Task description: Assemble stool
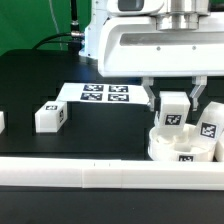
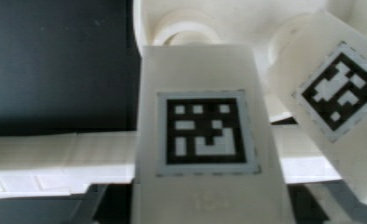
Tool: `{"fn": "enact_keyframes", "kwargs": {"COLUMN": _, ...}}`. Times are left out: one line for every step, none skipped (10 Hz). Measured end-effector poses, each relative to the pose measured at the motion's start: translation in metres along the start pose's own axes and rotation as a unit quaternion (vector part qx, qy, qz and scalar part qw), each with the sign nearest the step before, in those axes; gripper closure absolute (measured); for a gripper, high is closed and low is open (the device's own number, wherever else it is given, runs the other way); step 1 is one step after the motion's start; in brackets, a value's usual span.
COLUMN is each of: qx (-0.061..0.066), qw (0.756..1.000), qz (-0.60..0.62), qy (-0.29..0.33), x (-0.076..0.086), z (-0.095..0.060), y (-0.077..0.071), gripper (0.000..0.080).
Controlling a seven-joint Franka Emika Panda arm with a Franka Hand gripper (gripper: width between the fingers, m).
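Exterior camera low beside table (image 1: 30,85); wrist camera tight on shared leg (image 2: 206,110)

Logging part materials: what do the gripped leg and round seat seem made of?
Gripped leg: likely matte white plastic; smooth, uniform faces, no gloss, with a flat printed tag. Round seat: apparently the same dull white plastic; even colour, moulded-looking rim.

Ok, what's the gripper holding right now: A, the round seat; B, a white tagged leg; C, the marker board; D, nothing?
B: the gripper is shut on an upright white tagged leg, its fingers on either side of it, over the round seat.
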State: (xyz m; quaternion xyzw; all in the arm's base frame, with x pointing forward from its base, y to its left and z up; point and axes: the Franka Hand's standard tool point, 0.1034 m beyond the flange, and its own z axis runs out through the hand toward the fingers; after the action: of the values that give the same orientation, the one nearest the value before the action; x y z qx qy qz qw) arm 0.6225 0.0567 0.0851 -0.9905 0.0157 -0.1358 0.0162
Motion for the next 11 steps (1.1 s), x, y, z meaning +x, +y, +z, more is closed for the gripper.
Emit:
{"fn": "enact_keyframes", "kwargs": {"qx": -0.001, "qw": 1.0, "qz": 0.0, "qy": 0.004, "x": 0.0005, "z": 0.0017, "y": 0.0006, "gripper": 0.0463}}
{"fn": "enact_keyframes", "kwargs": {"qx": -0.002, "qw": 1.0, "qz": 0.0, "qy": 0.003, "x": -0.0018, "z": 0.0065, "y": 0.0015, "gripper": 0.0463}}
{"fn": "enact_keyframes", "kwargs": {"qx": -0.004, "qw": 1.0, "qz": -0.001, "qy": 0.01, "x": -0.0008, "z": 0.0088, "y": 0.002, "gripper": 0.0462}}
{"fn": "enact_keyframes", "kwargs": {"qx": -0.004, "qw": 1.0, "qz": -0.001, "qy": 0.016, "x": 0.0, "z": 0.0092, "y": 0.0019, "gripper": 0.0462}}
{"fn": "enact_keyframes", "kwargs": {"qx": -0.005, "qw": 1.0, "qz": -0.002, "qy": 0.024, "x": 0.0006, "z": 0.0095, "y": 0.0018, "gripper": 0.0462}}
{"fn": "enact_keyframes", "kwargs": {"qx": -0.006, "qw": 0.999, "qz": -0.003, "qy": 0.038, "x": 0.0026, "z": 0.0101, "y": 0.0021, "gripper": 0.0462}}
{"fn": "enact_keyframes", "kwargs": {"qx": -0.007, "qw": 0.999, "qz": -0.004, "qy": 0.052, "x": 0.0052, "z": 0.0105, "y": 0.0024, "gripper": 0.0462}}
{"fn": "enact_keyframes", "kwargs": {"qx": -0.007, "qw": 0.999, "qz": -0.004, "qy": 0.051, "x": 0.0053, "z": 0.0103, "y": 0.0024, "gripper": 0.0462}}
{"fn": "enact_keyframes", "kwargs": {"qx": -0.007, "qw": 0.999, "qz": -0.004, "qy": 0.051, "x": 0.0052, "z": 0.0105, "y": 0.0024, "gripper": 0.0368}}
{"fn": "enact_keyframes", "kwargs": {"qx": -0.007, "qw": 0.999, "qz": -0.004, "qy": 0.051, "x": 0.0055, "z": 0.0103, "y": 0.0027, "gripper": 0.0237}}
{"fn": "enact_keyframes", "kwargs": {"qx": -0.007, "qw": 0.999, "qz": -0.003, "qy": 0.047, "x": 0.0073, "z": 0.0068, "y": 0.0045, "gripper": 0.0237}}
